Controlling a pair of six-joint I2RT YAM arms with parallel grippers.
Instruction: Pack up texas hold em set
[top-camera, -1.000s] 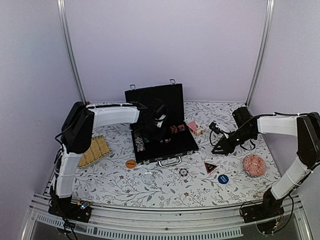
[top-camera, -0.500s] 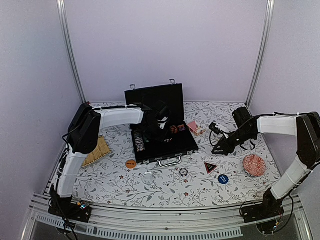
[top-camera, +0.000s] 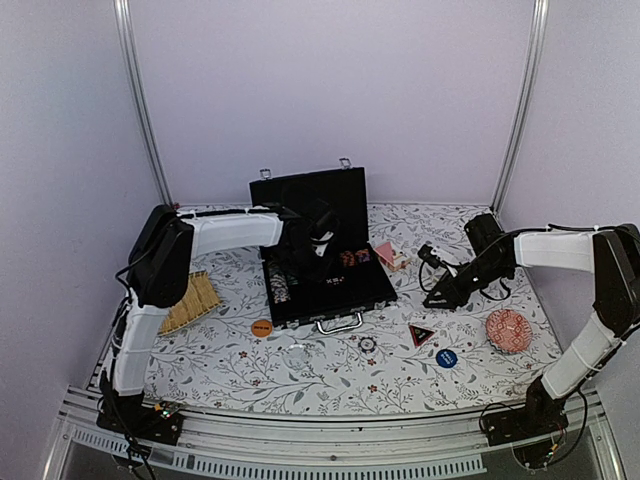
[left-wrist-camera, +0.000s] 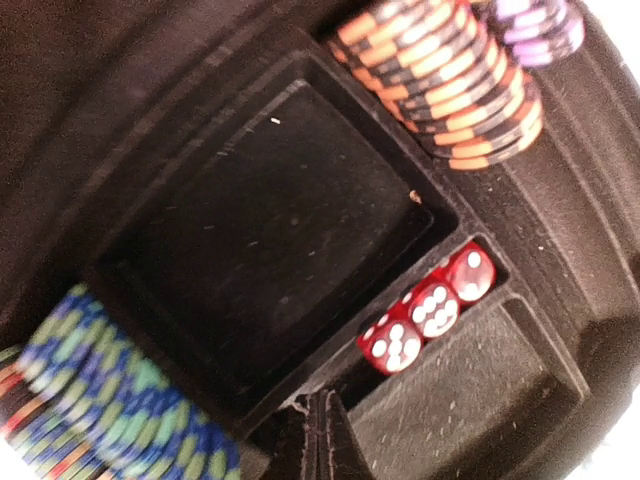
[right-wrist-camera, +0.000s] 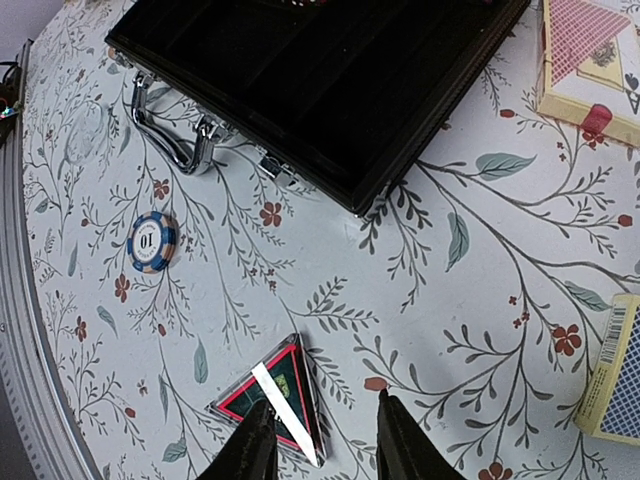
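The black case (top-camera: 330, 285) lies open with its lid up at the table's back middle. My left gripper (left-wrist-camera: 322, 445) is shut and empty, low inside the case beside three red dice (left-wrist-camera: 430, 310) in a narrow slot. Around them are an empty square compartment (left-wrist-camera: 270, 220), orange chips (left-wrist-camera: 450, 80), purple chips (left-wrist-camera: 535, 25) and blue-green chips (left-wrist-camera: 120, 400). My right gripper (right-wrist-camera: 325, 450) hangs open over the table, right of the case, with nothing between its fingers. A triangular marker (right-wrist-camera: 275, 400) lies partly under its left finger. A red-backed card deck (right-wrist-camera: 590, 50) and a blue deck (right-wrist-camera: 615, 375) lie nearby.
A loose chip marked 10 (right-wrist-camera: 152, 241) lies near the case handle (right-wrist-camera: 170, 135). On the table there are also an orange disc (top-camera: 261, 327), a blue disc (top-camera: 446, 358), a red patterned bowl (top-camera: 508, 330) at the right and a woven straw tray (top-camera: 190, 300) at the left.
The left arm's elbow has shifted slightly while its gripper stayed inside the case. The right arm has not moved.
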